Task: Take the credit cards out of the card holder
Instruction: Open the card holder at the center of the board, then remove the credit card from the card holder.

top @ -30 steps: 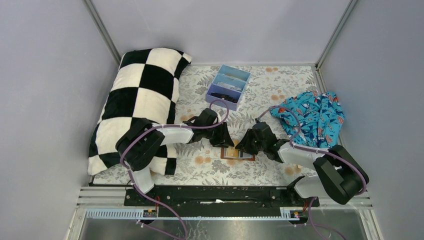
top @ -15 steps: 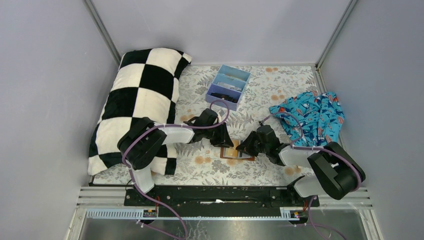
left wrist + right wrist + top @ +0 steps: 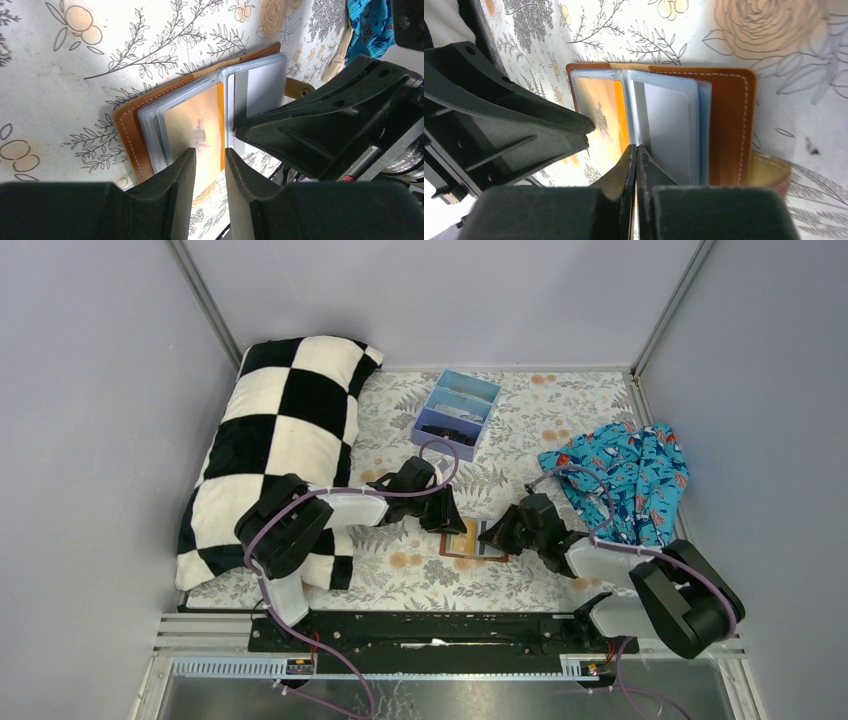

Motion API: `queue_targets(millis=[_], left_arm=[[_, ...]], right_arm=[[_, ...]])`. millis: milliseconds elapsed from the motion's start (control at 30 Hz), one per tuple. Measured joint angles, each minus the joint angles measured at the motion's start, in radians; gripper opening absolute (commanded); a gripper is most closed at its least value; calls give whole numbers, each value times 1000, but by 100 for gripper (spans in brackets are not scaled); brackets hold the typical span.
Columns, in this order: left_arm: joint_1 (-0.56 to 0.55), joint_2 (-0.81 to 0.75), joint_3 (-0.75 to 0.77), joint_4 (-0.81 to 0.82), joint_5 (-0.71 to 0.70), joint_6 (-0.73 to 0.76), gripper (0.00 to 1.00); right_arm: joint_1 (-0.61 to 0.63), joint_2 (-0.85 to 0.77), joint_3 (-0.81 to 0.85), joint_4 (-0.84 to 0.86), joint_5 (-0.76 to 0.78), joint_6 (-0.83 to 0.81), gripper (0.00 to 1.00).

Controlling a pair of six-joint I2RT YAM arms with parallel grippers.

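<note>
The card holder (image 3: 465, 546) lies open on the floral cloth between my grippers, its tan leather (image 3: 129, 137) (image 3: 726, 125) under clear sleeves. A yellow-gold credit card (image 3: 195, 120) (image 3: 601, 110) sits in the left sleeve. A pale blue-grey card (image 3: 262, 82) (image 3: 669, 125) sits in the right sleeve. My left gripper (image 3: 452, 523) (image 3: 210, 150) is open, its jaws a little apart over the yellow card's near end. My right gripper (image 3: 494, 534) (image 3: 635, 146) is shut, its tips at the spine-side edge of the grey card's sleeve. Nothing shows between its fingers.
A blue three-compartment tray (image 3: 490, 390) stands at the back. A black-and-white checked pillow (image 3: 280, 440) lies at the left. A blue patterned cloth (image 3: 625, 475) is bunched at the right. The holder's tan snap strap (image 3: 769, 170) sticks out on the right.
My right gripper has shifted a little to the right. The left gripper has stayed at the holder's left half.
</note>
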Motion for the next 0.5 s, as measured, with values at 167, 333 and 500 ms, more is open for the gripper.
queue_targets(millis=[167, 333, 500], left_arm=[[16, 0, 5, -11, 6, 7, 34], [23, 0, 7, -16, 11, 11, 34], [25, -13, 6, -37, 9, 21, 34]], right_arm=[[-15, -94, -24, -72, 33, -22, 0], [-23, -154, -58, -87, 38, -42, 17], [-24, -169, -65, -66, 15, -58, 27]])
